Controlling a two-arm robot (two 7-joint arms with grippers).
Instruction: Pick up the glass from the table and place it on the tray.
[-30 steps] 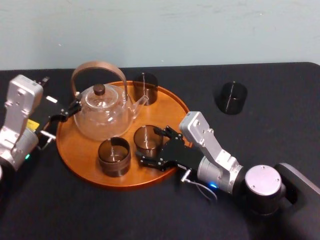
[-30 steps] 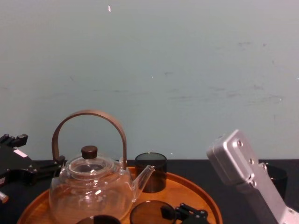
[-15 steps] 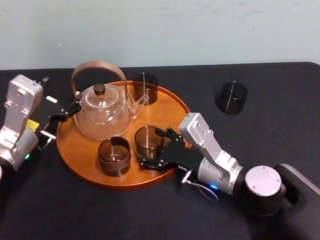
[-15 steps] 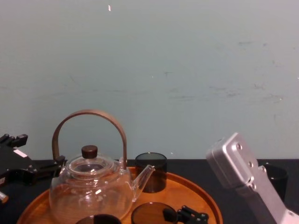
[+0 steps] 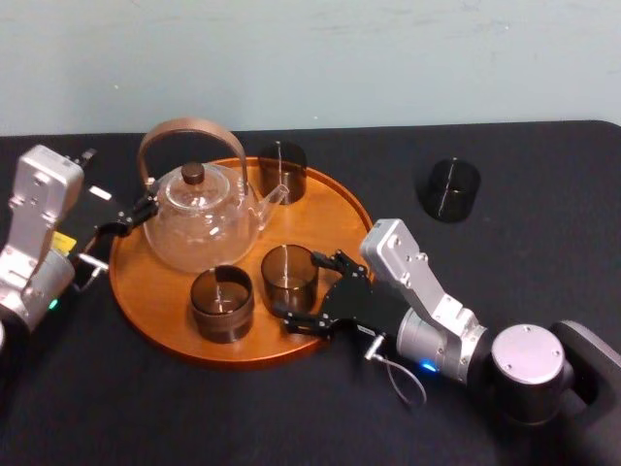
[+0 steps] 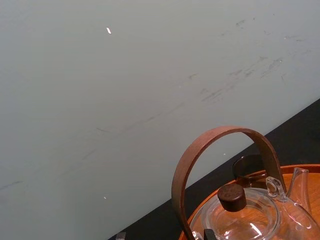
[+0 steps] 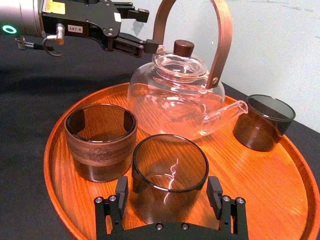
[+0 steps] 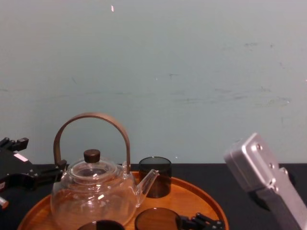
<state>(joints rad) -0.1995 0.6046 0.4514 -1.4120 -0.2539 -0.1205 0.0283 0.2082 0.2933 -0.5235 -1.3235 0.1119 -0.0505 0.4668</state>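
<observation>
Smoked glass: that's what sits between the fingers (image 7: pixel 122 192) of my right gripper (image 7: pixel 169 192). It's a short, straight-walled glass (image 7: pixel 170 172), brownish and see-through, open top, no handle.
Where it is: upright on the tray (image 7: pixel 280 175), right between my fingertips. A brown cup (image 7: pixel 101 140) is just off one finger and the teapot (image 7: pixel 175 97) is farther out past my tips.
Fingers: spread, one on each side of the wall, with a sliver of gap as far as I can tell, so I'm not squeezing anything.
Handling: light I'd guess, rigid, slick-walled and breakable, so no hard clamp and no bumping the neighbours.
Where to hold: mid-wall on opposite sides, pads flat. The rim looks thin, so I'd stay off it.
Progress: looks placed to me. My fingers just need to back off straight without tipping it.
Other one: a dark glass (image 5: pixel 447 189) sits out on the table (image 5: pixel 543 194), well away from my fingers.
Left gripper (image 5: pixel 126 221): idle, beyond the teapot from my fingers, beside its handle.
</observation>
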